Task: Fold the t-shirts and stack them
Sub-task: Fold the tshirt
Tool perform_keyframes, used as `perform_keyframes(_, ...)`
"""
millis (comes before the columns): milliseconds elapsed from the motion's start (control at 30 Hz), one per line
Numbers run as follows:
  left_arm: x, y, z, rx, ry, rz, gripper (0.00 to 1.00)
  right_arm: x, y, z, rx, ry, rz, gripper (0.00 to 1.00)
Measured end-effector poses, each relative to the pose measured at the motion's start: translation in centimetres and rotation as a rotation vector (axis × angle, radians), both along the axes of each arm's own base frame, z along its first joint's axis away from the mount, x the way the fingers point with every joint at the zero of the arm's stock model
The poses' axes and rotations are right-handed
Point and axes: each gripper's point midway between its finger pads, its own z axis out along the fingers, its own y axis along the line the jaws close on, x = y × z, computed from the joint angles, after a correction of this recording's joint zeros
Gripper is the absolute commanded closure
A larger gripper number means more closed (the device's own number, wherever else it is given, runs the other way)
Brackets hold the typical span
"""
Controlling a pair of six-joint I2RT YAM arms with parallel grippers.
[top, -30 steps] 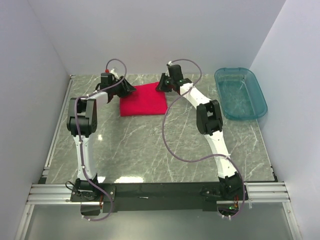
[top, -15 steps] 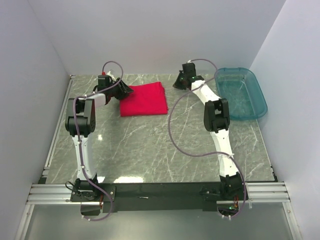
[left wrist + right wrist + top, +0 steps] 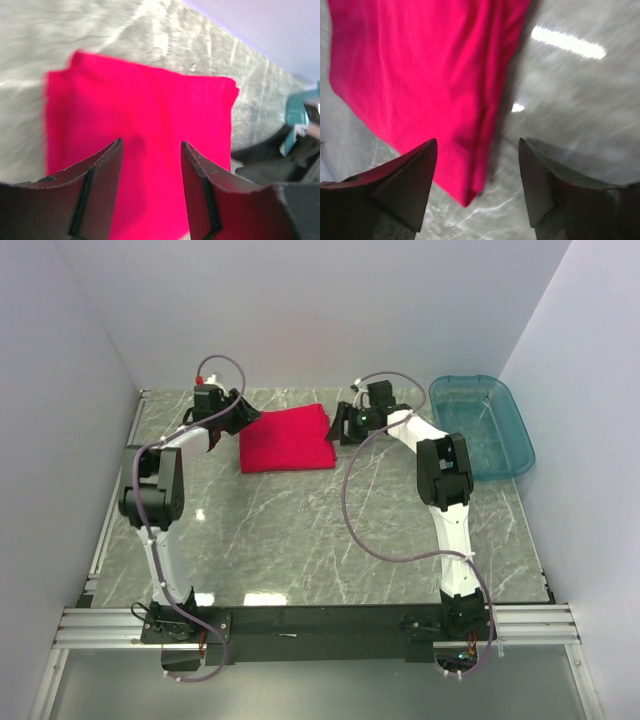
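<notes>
1. Toward the far edge of the grey marbled table (image 3: 300, 530), left of its middle, lies one bright red t-shirt (image 3: 287, 440), folded into a flat, nearly square packet.
2. Its edges are fairly even. In the left wrist view one corner shows a small fold sticking out past the others.
3. At the packet's left far corner sits the left gripper (image 3: 243, 412), pointing across the cloth towards the right.
4. From the left wrist camera its two dark fingers (image 3: 102, 185) stand apart with nothing between them. The red cloth shows through the gap, lying below them.
5. On the opposite side, the right gripper (image 3: 340, 425) is just beside the t-shirt's right edge, its arm bent back towards the near edge of the table.
6. From the right wrist camera its fingers (image 3: 407, 185) are spread wide and hold nothing. The layered edge of the fold runs down into the gap, with bare marble on the right.
7. Whether either gripper touches the cloth cannot be told.
8. Against the right wall at the far right stands a teal see-through plastic tub (image 3: 520, 430), well apart from the t-shirt.
</notes>
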Motion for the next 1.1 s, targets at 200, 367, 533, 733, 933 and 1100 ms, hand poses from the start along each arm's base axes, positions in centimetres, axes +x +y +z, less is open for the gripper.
perform_keyframes(200, -4.9, 3.4, 3.1, 0.090, 0.001, 0.129, 0.37, -2.5, 1.6, 0.2, -0.178, -0.004, -0.052, 0.27)
perform_keyframes(367, -9.0, 3.8, 2.9, 0.108, 0.033, 0.124, 0.38, -3.3, 0.7, -1.0, -0.213, 0.052, -0.085, 0.45)
perform_keyframes(533, -13.8, 3.4, -0.1, 0.097, 0.130, 0.081, 0.38, -4.3, 0.8, -1.5, -0.171, 0.113, -0.053, 0.68)
perform_keyframes(733, -17.0, 2.7, 1.1, 0.060, 0.120, 0.040, 0.38, -7.2, 1.2, -2.3, -0.090, 0.194, 0.015, 1.00)
perform_keyframes(933, -19.5, 2.6, 1.4, 0.046, 0.099, 0.024, 0.39, -12.3, -0.4, -2.5, -0.067, 0.275, 0.068, 1.00)
perform_keyframes(1100, -22.0, 2.1, -0.3, 0.029, 0.140, -0.001, 0.39, -17.3, -3.4, -2.7, -0.136, 0.321, 0.113, 0.85)
